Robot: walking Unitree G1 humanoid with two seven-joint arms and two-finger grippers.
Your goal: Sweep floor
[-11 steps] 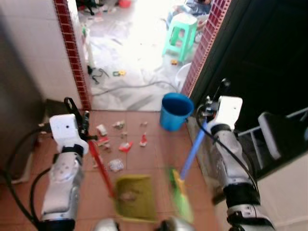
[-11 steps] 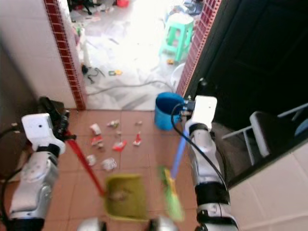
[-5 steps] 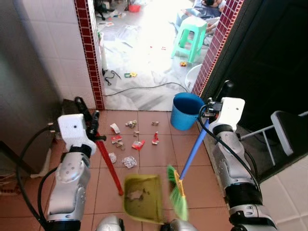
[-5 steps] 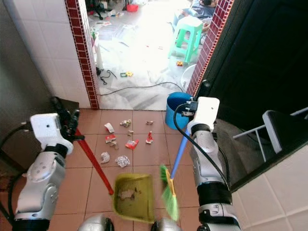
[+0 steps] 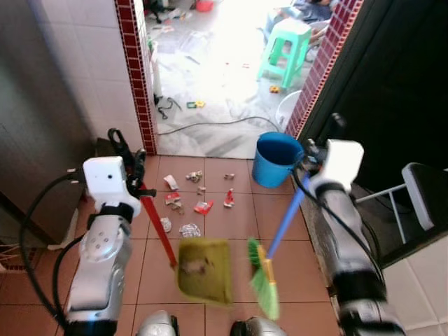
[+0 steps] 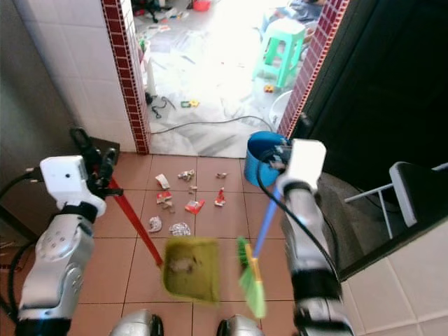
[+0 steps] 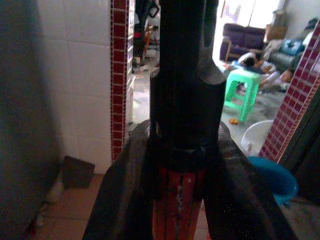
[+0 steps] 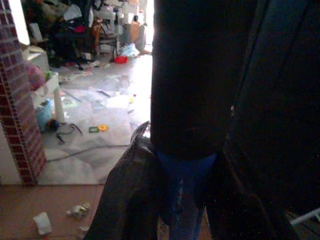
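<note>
The left gripper (image 5: pixel 129 164) clamps the red handle of the olive-green plastic dustpan (image 5: pixel 204 270), which sits on the terracotta tile floor (image 5: pixel 224 231) below scattered paper litter (image 5: pixel 204 207). Just beside the dustpan, the right gripper (image 5: pixel 313 155) clenches the blue-handled green broom (image 5: pixel 264 285), beneath a round blue bucket (image 5: pixel 276 159).

Our head pair looking forward and down at the tiled floor (image 5: pixel 231 231), our wrist views close along each handle, all sharing the doorway
</note>
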